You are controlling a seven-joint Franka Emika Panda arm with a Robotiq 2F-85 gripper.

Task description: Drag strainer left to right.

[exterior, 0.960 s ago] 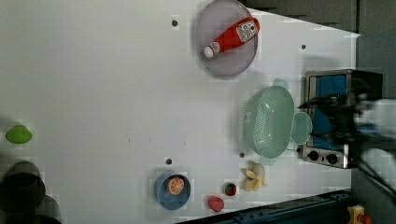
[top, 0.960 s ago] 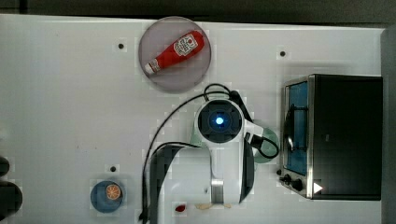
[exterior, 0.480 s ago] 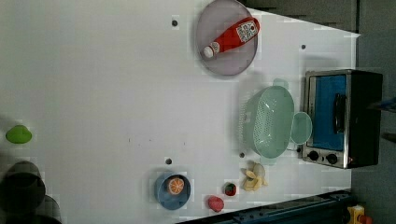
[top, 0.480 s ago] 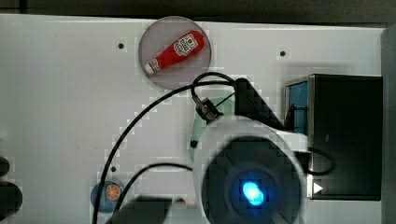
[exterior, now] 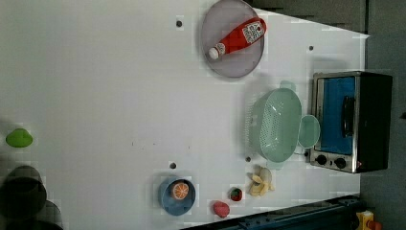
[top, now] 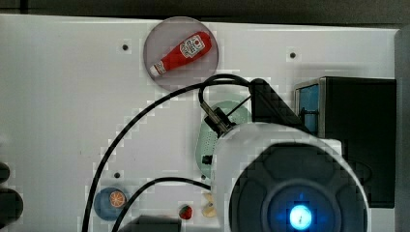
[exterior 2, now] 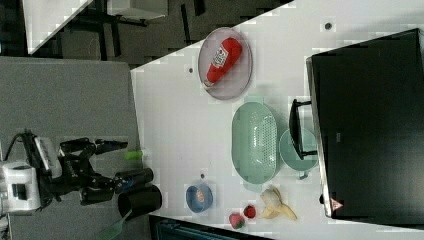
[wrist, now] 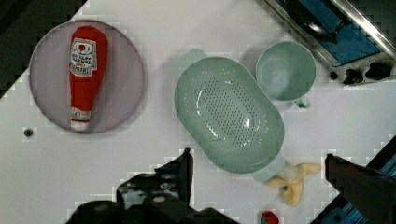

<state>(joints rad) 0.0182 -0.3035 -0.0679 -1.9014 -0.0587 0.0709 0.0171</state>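
Note:
The strainer (wrist: pixel 229 114), a pale mint-green oblong colander with a holed floor, rests on the white table (exterior: pixel 95 96). It lies between the ketchup plate and the toaster oven, its long side touching the mug. It also shows as the strainer (exterior: pixel 280 125), the strainer (exterior 2: pixel 255 142) and, half hidden under my arm, the strainer (top: pixel 207 140). My gripper (wrist: pixel 258 156) hangs high above it, open, its two black fingers (wrist: pixel 182 170) far apart and holding nothing. In the right view, my gripper (exterior 2: pixel 121 164) stands well off the table.
A pale green mug (exterior: pixel 309 132) sits between strainer and toaster oven (exterior: pixel 352 120). A grey plate (exterior: pixel 218 67) carries a ketchup bottle (exterior: pixel 237 37). A peeled banana (exterior: pixel 260 182), strawberry (exterior: pixel 235 194) and blue bowl with orange slice (exterior: pixel 178 194) lie near the table edge.
My arm has risen toward the top camera and now looms far larger there; it has left the left view's right edge. The strainer has not moved.

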